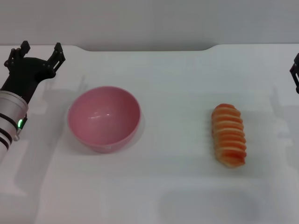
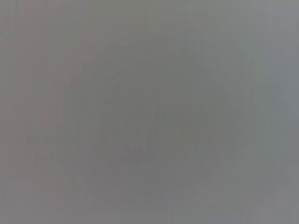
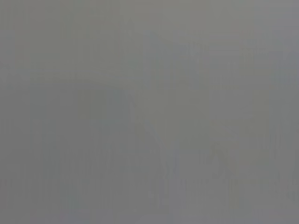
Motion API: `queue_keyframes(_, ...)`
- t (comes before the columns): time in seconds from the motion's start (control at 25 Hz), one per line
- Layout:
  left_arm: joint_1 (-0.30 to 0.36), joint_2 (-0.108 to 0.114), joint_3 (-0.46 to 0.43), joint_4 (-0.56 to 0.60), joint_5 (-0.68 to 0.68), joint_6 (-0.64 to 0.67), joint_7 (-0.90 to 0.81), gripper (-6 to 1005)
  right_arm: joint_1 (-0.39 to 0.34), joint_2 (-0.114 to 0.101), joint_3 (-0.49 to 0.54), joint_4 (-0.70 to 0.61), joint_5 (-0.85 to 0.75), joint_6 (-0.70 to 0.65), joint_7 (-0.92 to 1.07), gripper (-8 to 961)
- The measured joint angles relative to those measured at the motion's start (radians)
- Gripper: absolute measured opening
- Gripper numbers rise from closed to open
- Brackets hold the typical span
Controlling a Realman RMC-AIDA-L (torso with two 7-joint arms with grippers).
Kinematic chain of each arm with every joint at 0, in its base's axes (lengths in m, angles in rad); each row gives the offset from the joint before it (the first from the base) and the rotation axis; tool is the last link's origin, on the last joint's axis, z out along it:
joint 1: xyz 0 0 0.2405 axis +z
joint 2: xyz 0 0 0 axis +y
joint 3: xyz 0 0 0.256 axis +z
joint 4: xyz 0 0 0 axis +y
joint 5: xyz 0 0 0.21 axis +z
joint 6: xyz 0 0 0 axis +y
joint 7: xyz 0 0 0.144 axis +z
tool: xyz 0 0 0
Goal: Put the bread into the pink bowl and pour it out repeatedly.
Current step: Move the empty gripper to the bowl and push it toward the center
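The pink bowl [image 1: 104, 118] stands upright on the white table, left of centre, with nothing inside it. The bread [image 1: 228, 135], an orange loaf with pale ridged stripes, lies on the table to the right, well apart from the bowl. My left gripper [image 1: 41, 50] is at the far left, behind and to the left of the bowl, its black fingers spread open and holding nothing. Only a small black part of my right gripper [image 1: 295, 72] shows at the right edge, behind the bread. Both wrist views show plain grey and none of these things.
The white table [image 1: 177, 186] stretches across the view, with its back edge meeting a grey wall [image 1: 149, 21].
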Motion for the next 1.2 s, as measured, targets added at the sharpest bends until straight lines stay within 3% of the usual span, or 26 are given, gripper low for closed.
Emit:
queue_keyframes(0.88, 0.021, 0.002, 0.034, 0.044, 0.000, -0.025, 0.000, 857, 0.007, -0.003, 0.000, 0.004, -0.002, 0.041, 0.000, 763)
queue_keyframes(1.0, 0.064, 0.009, 0.032, 0.155, 0.001, -0.123, 0.008, 856, 0.005, -0.003, 0.000, 0.001, -0.002, 0.048, 0.000, 762)
queue_keyframes(1.08, 0.123, 0.025, 0.019, 0.338, 0.031, -0.312, 0.011, 856, 0.004, -0.003, 0.000, -0.001, -0.002, 0.051, 0.000, 762)
queue_keyframes(1.2, 0.168, 0.035, -0.002, 0.497, 0.079, -0.473, 0.012, 855, 0.003, -0.003, 0.000, -0.002, -0.001, 0.058, 0.000, 762)
